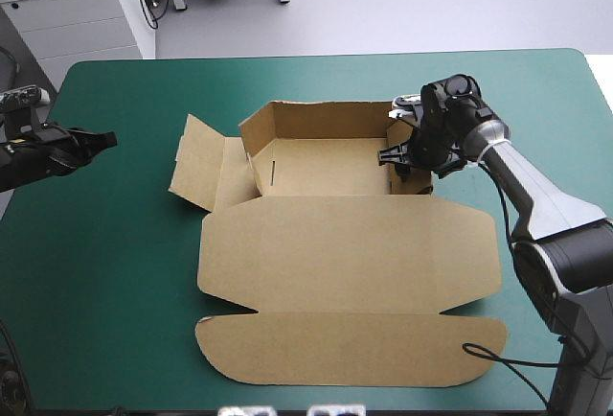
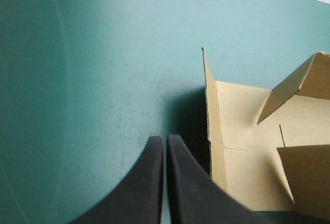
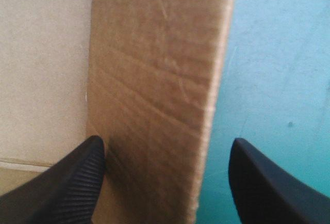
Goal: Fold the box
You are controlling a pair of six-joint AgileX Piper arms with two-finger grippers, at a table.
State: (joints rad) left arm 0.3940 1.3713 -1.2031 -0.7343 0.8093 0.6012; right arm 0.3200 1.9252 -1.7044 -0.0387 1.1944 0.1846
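The brown box [image 1: 326, 243] lies in the middle of the teal-green table, its back wall and both short end walls raised and its wide lid flat toward the front. My right gripper [image 1: 402, 152] is at the box's right end wall [image 3: 154, 95], open, with one finger inside the wall and the other outside over the cover. My left gripper [image 1: 101, 138] hovers near the table's left edge, well apart from the box, with its fingers [image 2: 154, 182] shut and nothing between them. The box's left end flap [image 2: 214, 131] is folded out toward it.
A loose flap [image 1: 196, 162] of the box sticks out at its left end, resting on the cover. White furniture [image 1: 77, 4] stands beyond the table's far left corner. Bare cover [image 1: 105, 272] stretches left of the box.
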